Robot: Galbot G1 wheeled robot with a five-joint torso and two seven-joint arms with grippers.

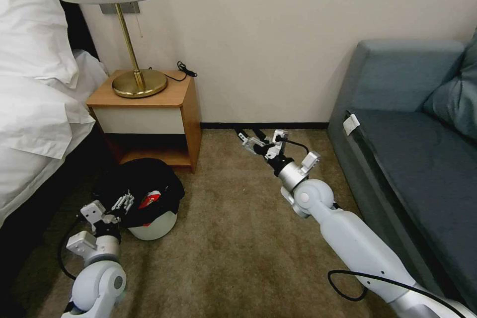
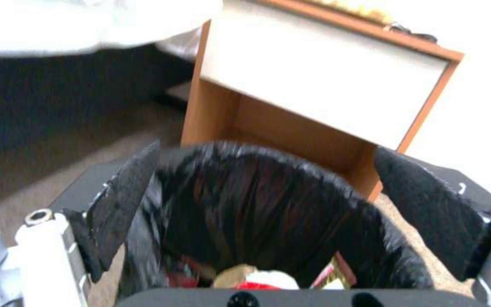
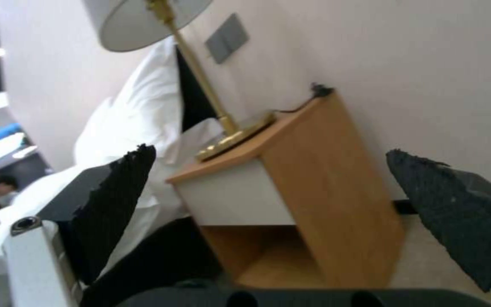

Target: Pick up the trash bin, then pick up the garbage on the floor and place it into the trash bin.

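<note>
We see one bed (image 1: 35, 84) with white linen on our left, one grey-blue sofa (image 1: 412, 144) on our right, and tan carpet (image 1: 238, 248) between them. One wooden nightstand (image 1: 154, 114) stands against the wall beside the bed, carrying one brass lamp (image 1: 134, 35) with a pale shade.

One trash bin (image 1: 154, 226), white with a black bag (image 1: 144, 179) draped over its rim, sits on the carpet just in front of the nightstand and close to the bed. Inside it we count at least one red-and-white packet (image 1: 149, 200); the left wrist view shows a jumble of red, tan and yellow litter (image 2: 268, 277) at the bottom, too blurred for us to count.

Our left gripper (image 1: 125, 202) is at the bin's near rim; in the wrist view its fingers (image 2: 126, 200) stand spread on either side of the bag-covered rim, not pinching it. Our right gripper (image 1: 251, 136) reaches out over bare carpet near the wall's baseboard, well apart from the bin, its fingers (image 3: 115, 204) spread wide with nothing between them.
</note>
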